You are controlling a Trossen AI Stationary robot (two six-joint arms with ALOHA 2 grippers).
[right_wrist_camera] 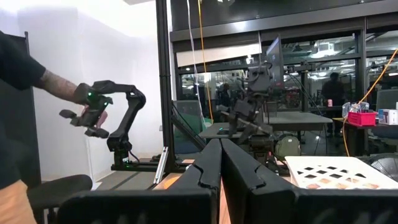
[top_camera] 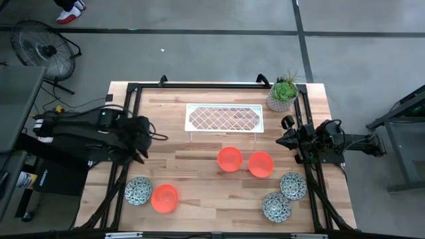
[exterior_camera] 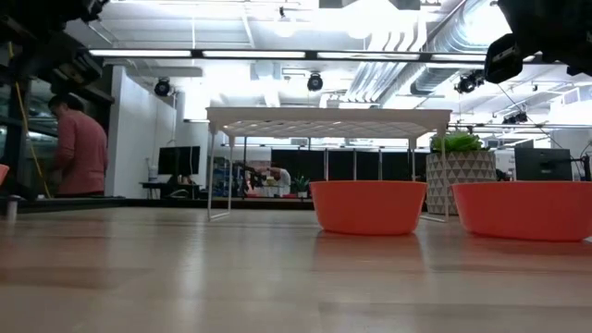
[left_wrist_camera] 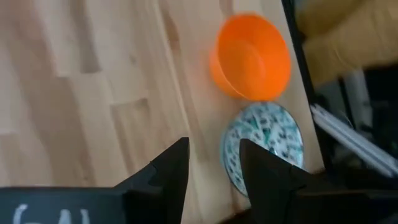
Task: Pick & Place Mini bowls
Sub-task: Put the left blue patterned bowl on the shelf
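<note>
Six mini bowls stand upright on the wooden table. Two orange ones (top_camera: pixel 230 159) (top_camera: pixel 261 164) sit mid-table, and the third orange bowl (top_camera: pixel 165 198) sits beside a mosaic bowl (top_camera: pixel 138 191) near the left front corner. Two more mosaic bowls (top_camera: pixel 293 185) (top_camera: pixel 276 206) are at the right front. My left gripper (top_camera: pixel 143 136) hangs open above the table's left side; its wrist view shows the mosaic bowl (left_wrist_camera: pixel 264 146) and orange bowl (left_wrist_camera: pixel 252 56) ahead of the gripper (left_wrist_camera: pixel 213 155). My right gripper (top_camera: pixel 285 139) (right_wrist_camera: pixel 219 162) is shut, raised over the right side.
A white wire rack (top_camera: pixel 224 118) stands on legs at the table's far middle, with a potted plant (top_camera: pixel 283 93) at the far right corner. A black frame runs along the table's edges. In the room beyond, a person (exterior_camera: pixel 79 148) stands, and another person's arm (right_wrist_camera: pixel 31 68) shows.
</note>
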